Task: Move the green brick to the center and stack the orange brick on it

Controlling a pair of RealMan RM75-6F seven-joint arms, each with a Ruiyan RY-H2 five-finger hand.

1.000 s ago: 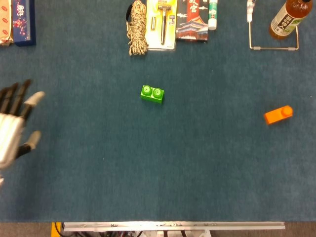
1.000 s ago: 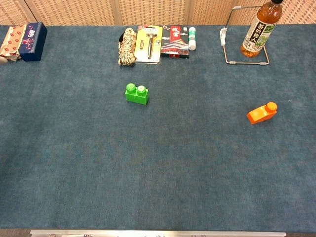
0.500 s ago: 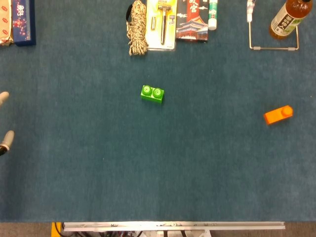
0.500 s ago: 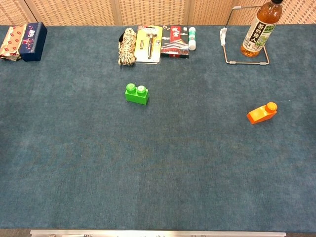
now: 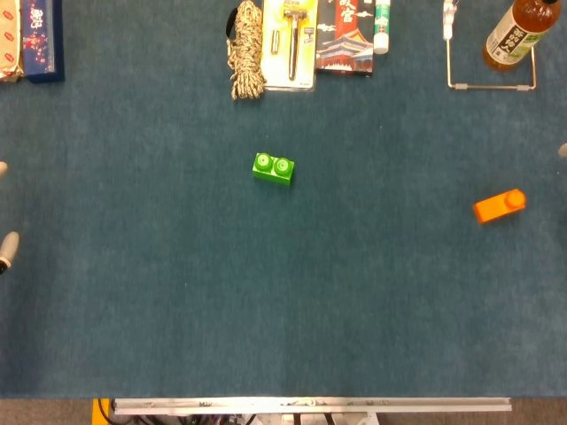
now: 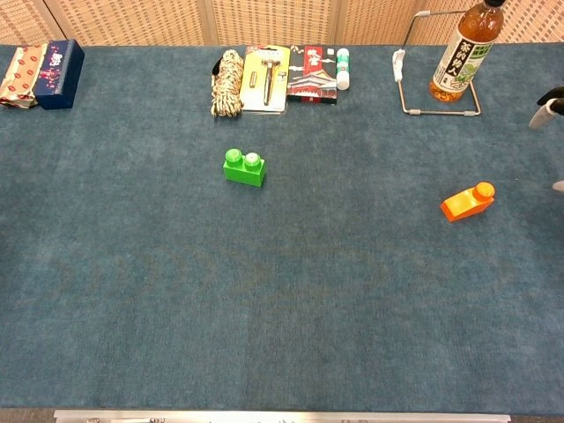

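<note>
Head view shows the small green plastic two-stud brick point(image 5: 273, 167) standing free mid-table, seemingly ready as base, while the orange plastic brick point(image 5: 499, 205) lies untouched far right, and only fingertips of the left hand point(image 5: 5, 248) and right hand point(image 6: 548, 110) peek in at the edges, holding nothing visible, their openness impossible to tell.

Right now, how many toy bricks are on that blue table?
2. The green brick sits near the table's middle, studs up. The orange brick lies far off toward the right edge. None seems hidden.

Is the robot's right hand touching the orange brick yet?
Apart. In the chest view, bare blue table shows between the right hand, whose fingers just peek in at the right edge, and the orange brick.
</note>
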